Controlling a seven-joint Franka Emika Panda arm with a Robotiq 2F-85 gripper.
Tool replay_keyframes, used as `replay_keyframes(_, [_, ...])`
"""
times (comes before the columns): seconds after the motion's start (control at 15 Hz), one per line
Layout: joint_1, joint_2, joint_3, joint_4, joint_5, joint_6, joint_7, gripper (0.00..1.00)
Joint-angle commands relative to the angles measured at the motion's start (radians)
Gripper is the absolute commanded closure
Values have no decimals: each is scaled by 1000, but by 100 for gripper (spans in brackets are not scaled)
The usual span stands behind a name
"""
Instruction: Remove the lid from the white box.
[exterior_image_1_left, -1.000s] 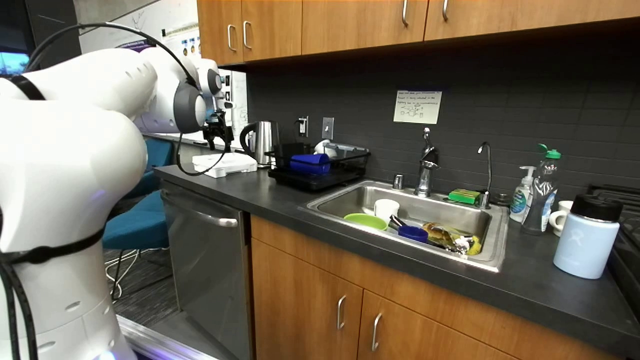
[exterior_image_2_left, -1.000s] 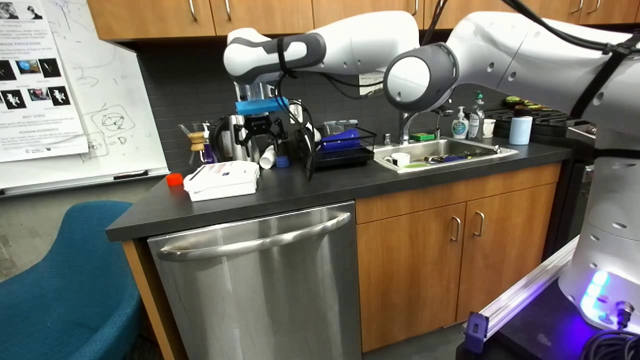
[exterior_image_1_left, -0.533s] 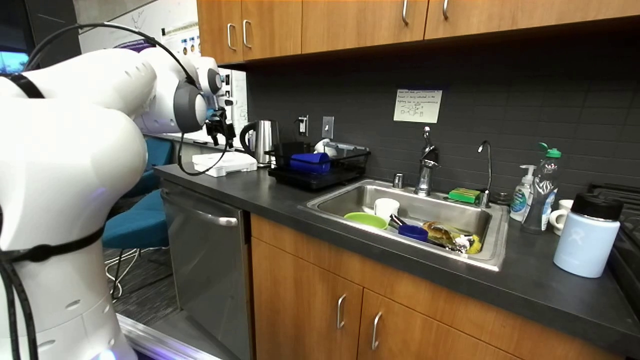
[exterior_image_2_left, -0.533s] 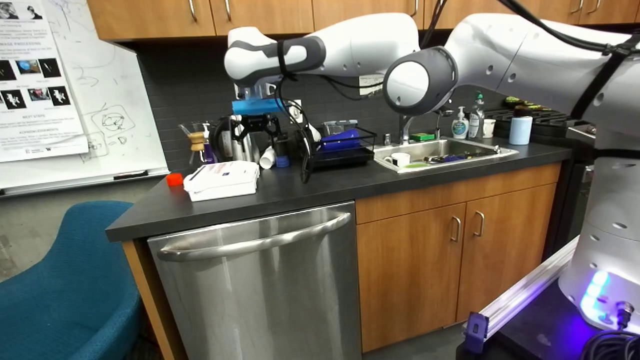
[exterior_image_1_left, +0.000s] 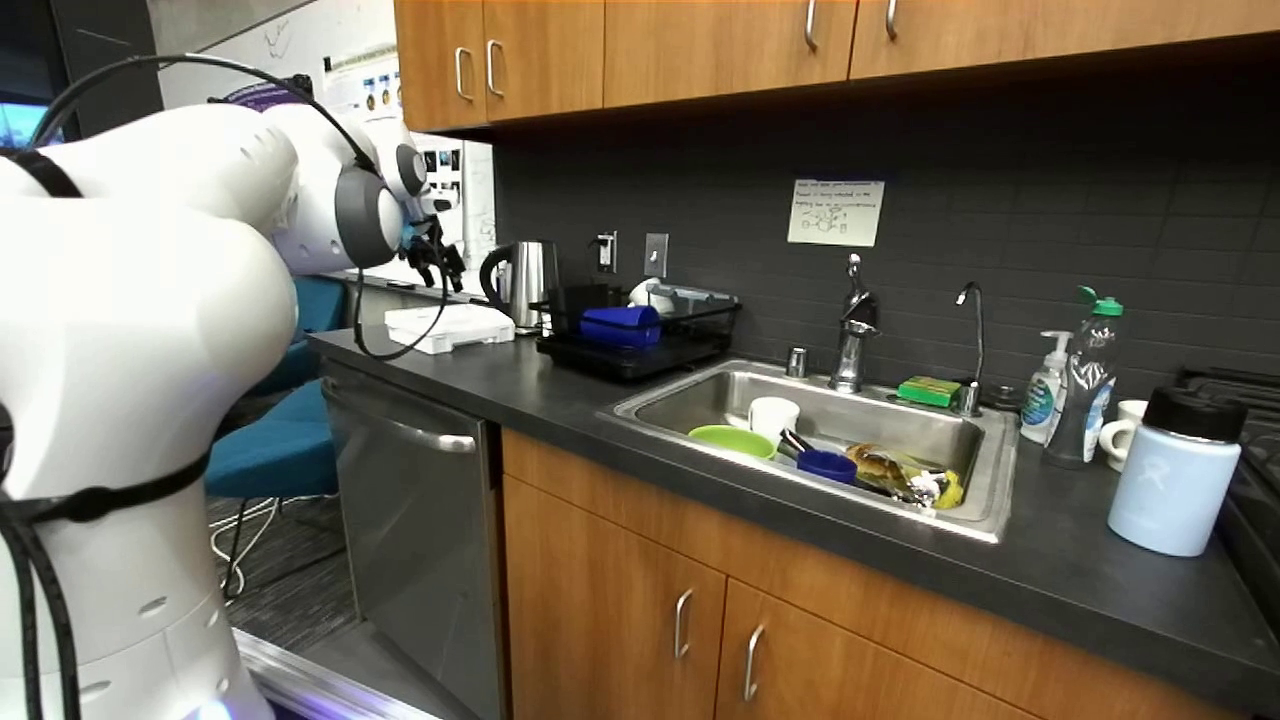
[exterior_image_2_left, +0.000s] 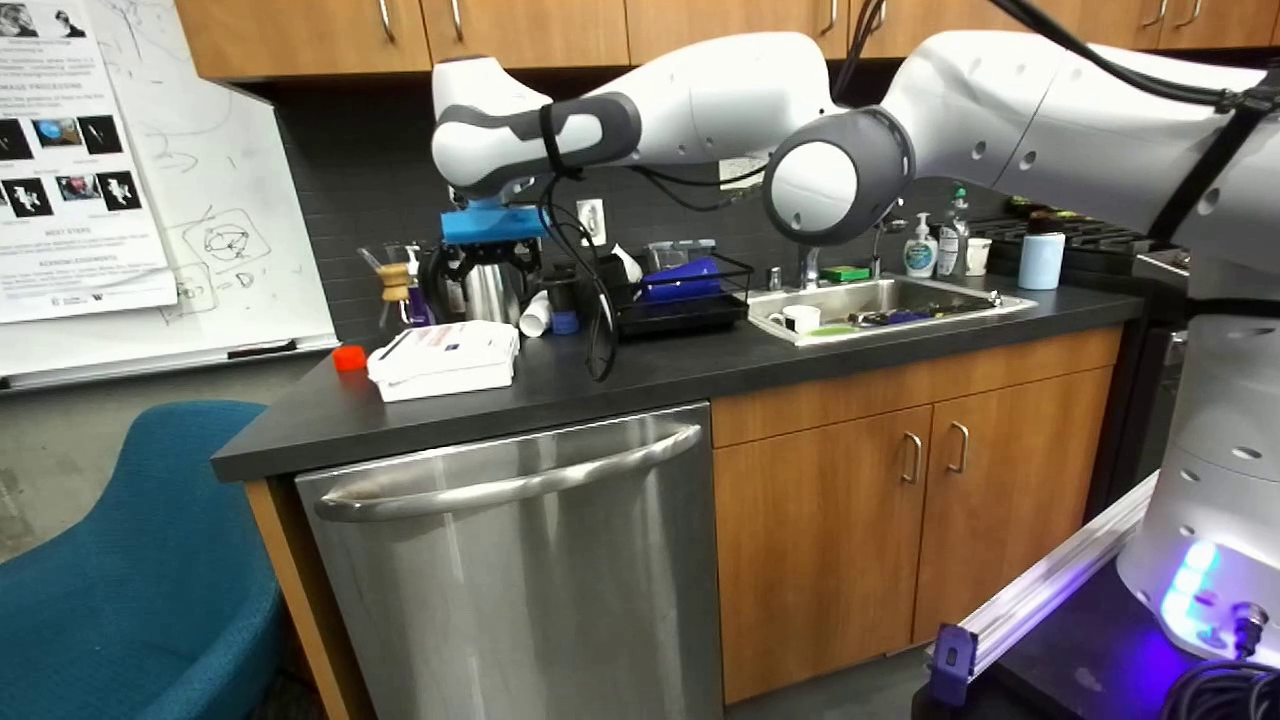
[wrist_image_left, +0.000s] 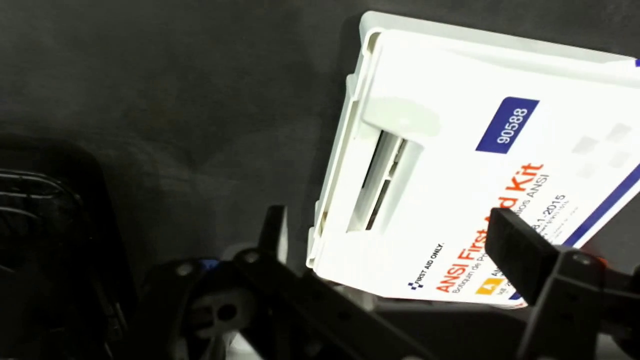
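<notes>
Zero done so far, I'd say; the lid (wrist_image_left: 452, 185) looks seated on the white box (exterior_image_2_left: 450, 382) by the end of the counter (exterior_image_2_left: 310, 425); the claw (wrist_image_left: 390, 227) hangs above, spread wide and holding nothing; so the grab and lift-off are both left; around the box there's a small red thing (exterior_image_2_left: 349, 358), a kettle (exterior_image_1_left: 535, 285) and a paper roll (exterior_image_2_left: 536, 315), dish rack (exterior_image_1_left: 640, 362) farther along; that kettle might crowd the claw imo.

Wrist view | jaws spread wide | lid (wrist_image_left: 450, 185) on white box (wrist_image_left: 450, 34) | red lettering (wrist_image_left: 471, 251) partly hidden | dark counter (wrist_image_left: 235, 75) beneath
</notes>
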Motion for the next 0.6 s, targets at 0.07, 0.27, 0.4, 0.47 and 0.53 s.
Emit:
replay_keyframes(0.07, [11, 30, -43, 13, -30, 22, 46, 0])
replay_keyframes(0.27, [5, 43, -58, 15, -41, 23, 73, 0])
replay_keyframes(0.4, [0, 51, -67, 14, -46, 25, 89, 0])
replay_keyframes(0.47, [-2, 54, -68, 13, -46, 25, 93, 0])
replay_keyframes(0.53, [-4, 57, -70, 14, -47, 25, 98, 0])
